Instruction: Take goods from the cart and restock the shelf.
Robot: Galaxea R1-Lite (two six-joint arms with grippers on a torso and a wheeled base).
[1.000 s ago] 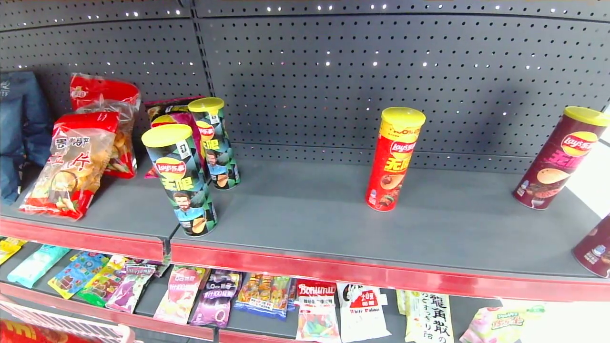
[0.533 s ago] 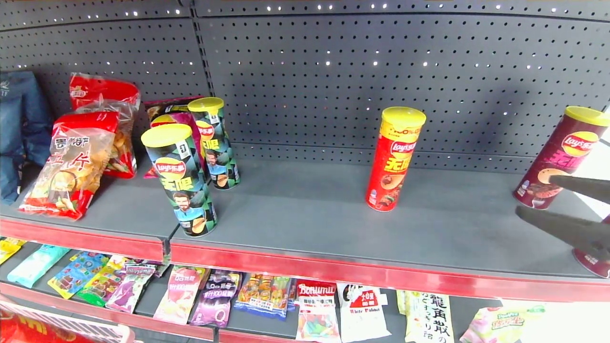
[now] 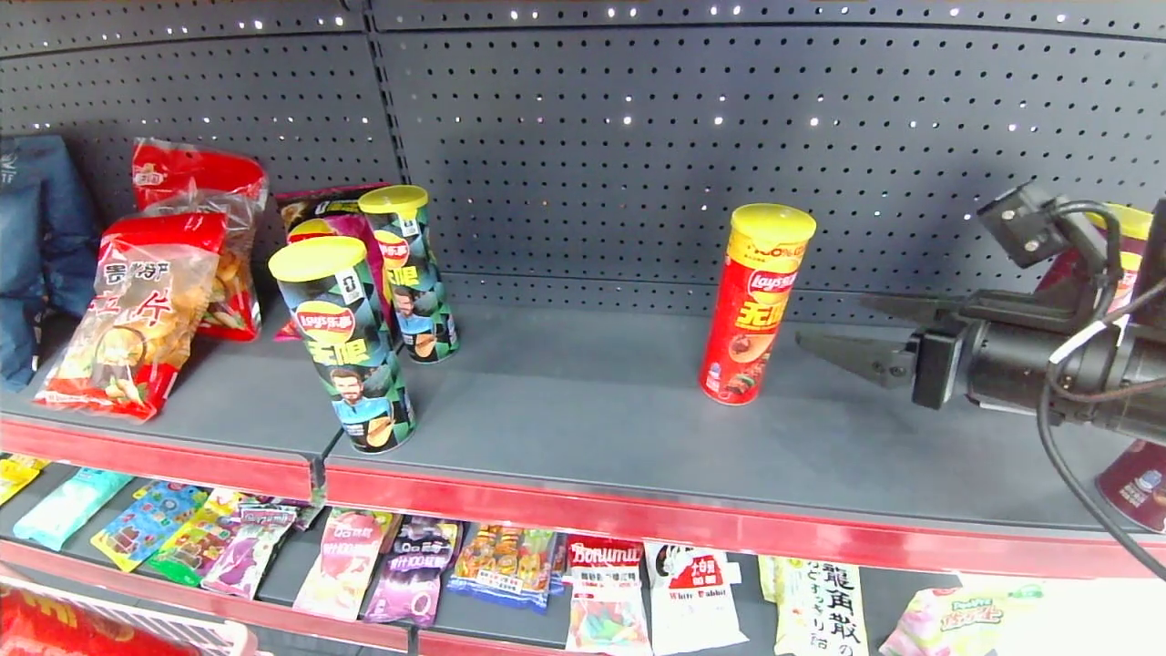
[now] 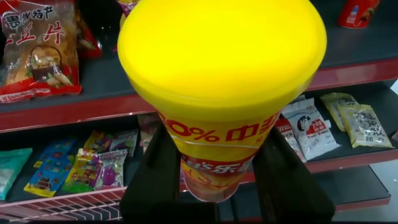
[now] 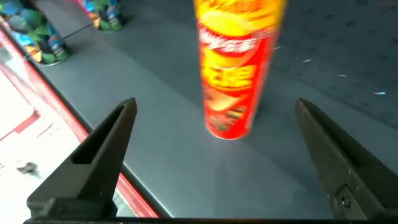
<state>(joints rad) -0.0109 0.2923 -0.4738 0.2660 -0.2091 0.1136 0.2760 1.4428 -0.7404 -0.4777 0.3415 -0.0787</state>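
Clamping chip can (image 4: pixel 219 81), left jaws; right jaws wide, empty

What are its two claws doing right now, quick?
Left gripper: closed on a yellow-lidded chip can.
Right gripper: open, empty, pointed at the red can on the shelf.

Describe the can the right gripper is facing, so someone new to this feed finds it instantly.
On the upper grey shelf, look mid-span, right of the two green-patterned cans. The red can stands upright alone, just ahead of the open right gripper. Only it is bright red with a yellow lid; the maroon cans stand farther right.
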